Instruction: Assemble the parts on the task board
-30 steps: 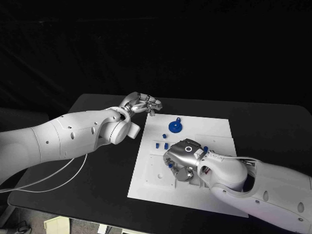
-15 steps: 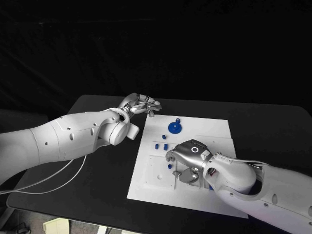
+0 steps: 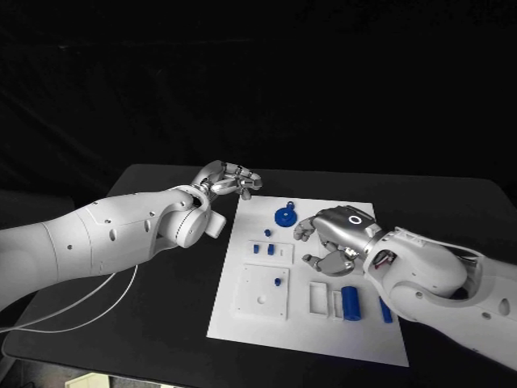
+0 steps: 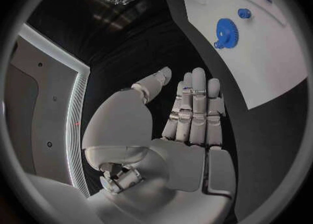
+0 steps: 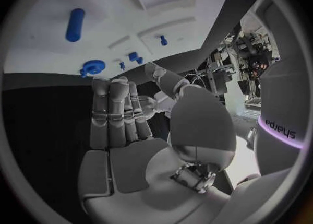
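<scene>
You are looking at a robotics lab set up for recording. The black bench (image 3: pixel 166 267) stands before a black curtain (image 3: pixel 258 73) that closes off everything behind it, the way a test cell is screened for filming. A white task board (image 3: pixel 317 323) with small blue parts (image 3: pixel 350 302) lies on the bench like a benchmark fixture. At the rim of your right wrist view, cluttered racks of equipment (image 5: pixel 251 57) stand in a bright room beyond.

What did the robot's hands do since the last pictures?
The right hand lifted off the near part of the task board and moved toward its far end, uncovering a blue cylinder. It holds nothing. The left hand stayed beyond the board's far left corner; the blue gear stayed put.
</scene>
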